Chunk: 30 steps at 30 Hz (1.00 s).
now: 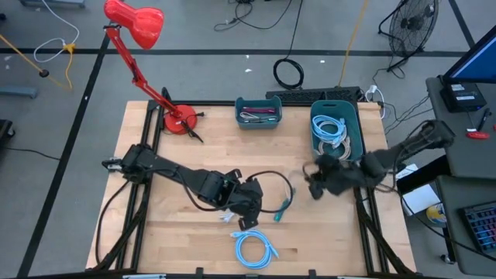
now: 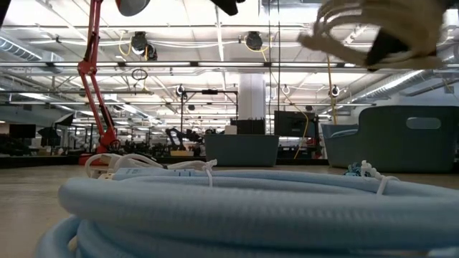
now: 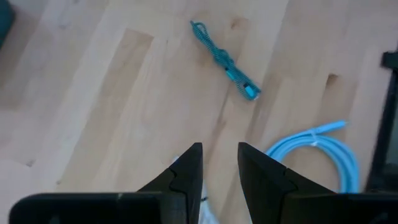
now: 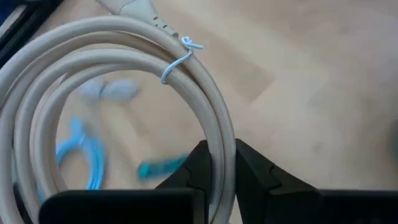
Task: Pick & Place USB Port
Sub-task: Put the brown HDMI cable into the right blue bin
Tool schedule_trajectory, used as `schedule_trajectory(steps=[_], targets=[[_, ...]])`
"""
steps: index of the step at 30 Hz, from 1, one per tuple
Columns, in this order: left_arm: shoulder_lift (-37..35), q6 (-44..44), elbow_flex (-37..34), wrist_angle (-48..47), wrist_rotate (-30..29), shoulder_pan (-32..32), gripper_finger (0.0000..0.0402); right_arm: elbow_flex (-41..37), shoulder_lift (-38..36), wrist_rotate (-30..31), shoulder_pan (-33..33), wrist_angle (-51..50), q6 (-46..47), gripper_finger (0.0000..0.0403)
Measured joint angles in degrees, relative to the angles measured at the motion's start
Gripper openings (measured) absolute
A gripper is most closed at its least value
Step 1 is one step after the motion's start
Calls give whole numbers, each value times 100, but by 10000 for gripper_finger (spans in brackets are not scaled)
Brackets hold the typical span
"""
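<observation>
our right gripper (image 4: 217,163) pinches a coiled beige cable (image 4: 124,43), lifted above the wooden table (image 1: 178,155) just in front of the teal bin (image 1: 335,124) of cables. our left gripper (image 3: 219,163) hovers near table centre, fingers slightly apart around nothing. beside it lie a small teal cable (image 3: 225,61), a white cable and a light blue coil (image 1: 254,249). a red desk lamp (image 1: 139,23) and a small tray (image 1: 258,113) stand at the far edge.
</observation>
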Motion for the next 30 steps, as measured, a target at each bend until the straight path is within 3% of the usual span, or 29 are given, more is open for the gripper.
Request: schedule_trajectory(steps=[10,16,25,30], targets=[[-3,669,0,-915,-7,319,103,9,-99,15,-2594,-335,-421,32],[-116,1267,4,-1303,-392,367,84,9,-184,252,-3863,-474,-804,32],[-314,1549,4,-1853,-649,379,8,363,-651,963,-5104,-1774,-1234,32],[-411,1494,4,-1909,-757,425,16,479,-895,942,-5392,-2134,-1405,32]])
